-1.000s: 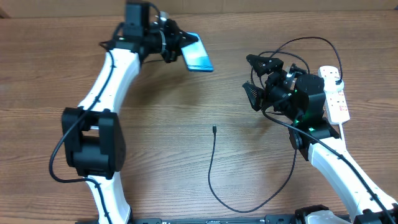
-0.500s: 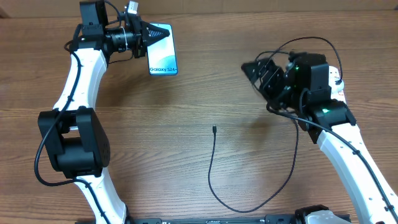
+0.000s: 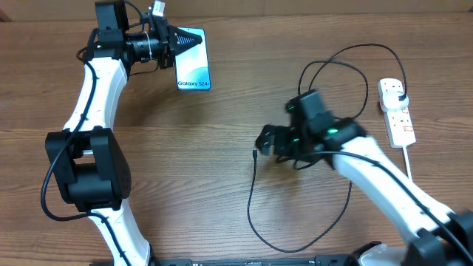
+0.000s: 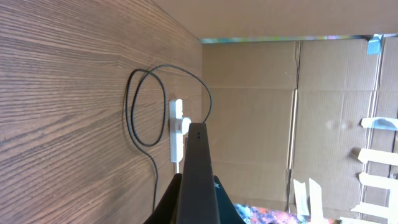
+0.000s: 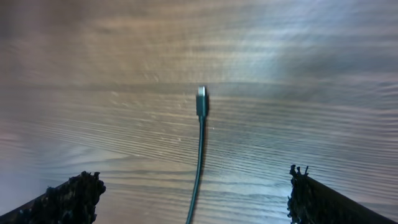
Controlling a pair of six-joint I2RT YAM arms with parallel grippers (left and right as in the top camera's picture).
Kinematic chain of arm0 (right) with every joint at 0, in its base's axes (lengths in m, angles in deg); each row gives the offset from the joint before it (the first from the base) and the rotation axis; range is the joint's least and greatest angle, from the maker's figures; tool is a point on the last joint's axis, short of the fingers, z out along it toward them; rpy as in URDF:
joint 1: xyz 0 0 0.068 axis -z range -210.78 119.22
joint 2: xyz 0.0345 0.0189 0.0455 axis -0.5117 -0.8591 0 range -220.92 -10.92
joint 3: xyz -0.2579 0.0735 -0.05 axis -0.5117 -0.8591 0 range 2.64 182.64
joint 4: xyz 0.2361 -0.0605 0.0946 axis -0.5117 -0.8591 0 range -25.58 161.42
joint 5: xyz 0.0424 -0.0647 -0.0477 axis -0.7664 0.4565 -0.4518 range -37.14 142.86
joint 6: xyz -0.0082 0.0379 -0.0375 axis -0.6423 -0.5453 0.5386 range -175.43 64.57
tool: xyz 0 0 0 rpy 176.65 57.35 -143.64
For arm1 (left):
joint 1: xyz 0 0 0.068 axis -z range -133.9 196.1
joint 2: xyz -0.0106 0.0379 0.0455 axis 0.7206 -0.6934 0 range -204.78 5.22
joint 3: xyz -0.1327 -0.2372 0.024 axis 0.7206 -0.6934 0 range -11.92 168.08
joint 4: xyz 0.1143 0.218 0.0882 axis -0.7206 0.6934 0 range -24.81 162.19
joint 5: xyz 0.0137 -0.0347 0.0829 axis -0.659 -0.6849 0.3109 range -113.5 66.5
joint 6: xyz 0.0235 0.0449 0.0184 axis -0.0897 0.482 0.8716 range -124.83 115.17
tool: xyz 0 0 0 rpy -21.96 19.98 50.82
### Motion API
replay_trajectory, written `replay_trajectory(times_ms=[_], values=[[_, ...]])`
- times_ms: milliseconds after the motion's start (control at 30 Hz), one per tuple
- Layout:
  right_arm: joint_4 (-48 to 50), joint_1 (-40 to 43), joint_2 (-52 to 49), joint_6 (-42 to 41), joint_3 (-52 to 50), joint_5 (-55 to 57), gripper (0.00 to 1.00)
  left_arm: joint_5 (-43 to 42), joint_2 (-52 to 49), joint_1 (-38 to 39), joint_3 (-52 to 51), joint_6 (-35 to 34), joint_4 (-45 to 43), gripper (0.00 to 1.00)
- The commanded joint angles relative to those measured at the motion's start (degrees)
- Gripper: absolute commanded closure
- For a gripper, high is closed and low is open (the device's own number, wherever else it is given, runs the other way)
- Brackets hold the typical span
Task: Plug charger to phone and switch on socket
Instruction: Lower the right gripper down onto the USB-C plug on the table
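Note:
The phone [image 3: 194, 65] has a light blue screen with "Galaxy S24+" text. My left gripper [image 3: 174, 46] is shut on it and holds it above the table at the back left. The left wrist view shows its dark edge [image 4: 198, 168] between the fingers. The charger's black cable [image 3: 251, 199] loops over the table, and its connector tip [image 3: 254, 154] lies near the centre. My right gripper [image 3: 269, 140] is open just right of and above the tip. In the right wrist view the tip [image 5: 201, 99] lies ahead of the spread fingers [image 5: 196, 199]. The white socket [image 3: 399, 112] lies at the far right.
The cable makes loops [image 3: 336, 70] between the right arm and the socket, also seen in the left wrist view [image 4: 140, 106] beside the socket [image 4: 176, 127]. A thick white cord [image 3: 409, 162] runs from the socket toward the front. Cardboard walls stand behind the table.
My right arm swung from beside the socket down and left to the connector tip. My left arm first carried the phone left and turned it, then held still.

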Motion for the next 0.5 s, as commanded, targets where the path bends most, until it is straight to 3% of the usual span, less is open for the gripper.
replay_trajectory(times_ms=[0, 200, 467], values=[[1.25, -4.52, -4.81, -3.72, -0.26, 6.32, 0.00, -2.51, 2.21, 0.02, 1.60, 1.22, -0.39, 0.96], [4.70, -4.81, -9.88, -4.04, 0.61, 6.27, 0.00, -2.47, 2.21, 0.13, 1.60, 1.27, -0.22, 0.96], [0.42, -4.85, -16.35, -2.10, 5.75, 8.17, 0.01, -2.54, 2.21, 0.13, 1.60, 1.29, -0.20, 0.96]])
